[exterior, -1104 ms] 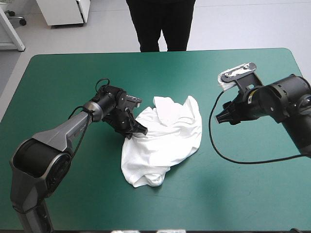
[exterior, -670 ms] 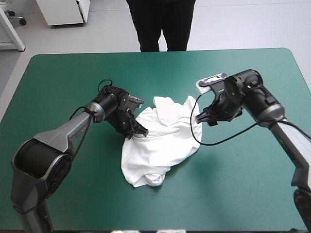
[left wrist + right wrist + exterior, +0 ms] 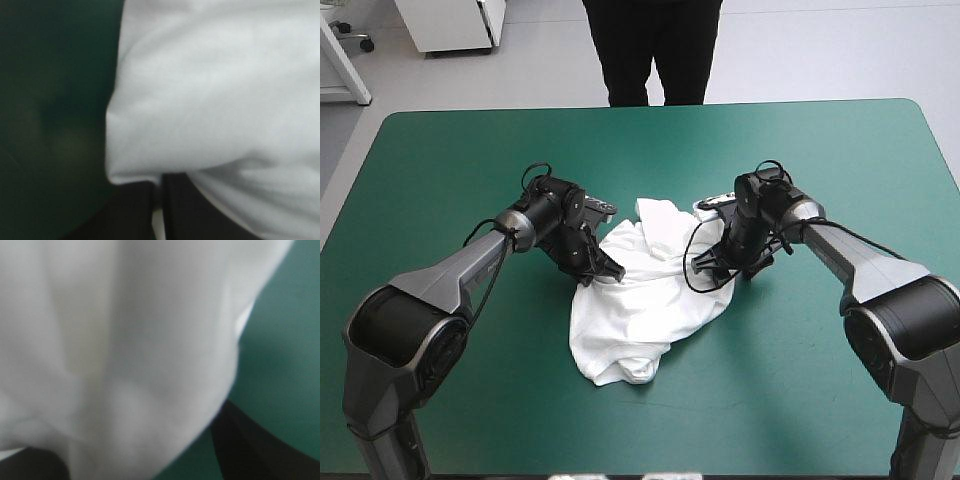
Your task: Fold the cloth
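The white T-shirt (image 3: 650, 290) lies in a crumpled heap at the middle of the teal-green table (image 3: 440, 160). My left gripper (image 3: 607, 270) sits at the heap's left edge, shut on the T-shirt; in the left wrist view a fold of the T-shirt (image 3: 210, 100) bulges over the joined black fingers (image 3: 135, 210). At the heap's right edge my right gripper (image 3: 704, 263) is open and low on the cloth. The right wrist view is filled by the T-shirt (image 3: 125, 350), with one black finger (image 3: 250, 445) out to each side of it.
Teal-green cover lies bare on every side of the heap. The table's far edge (image 3: 650, 108) runs along the back.
My right arm has swung in from the right side of the table and come down onto the heap's right edge. The left gripper has stayed at the left edge.
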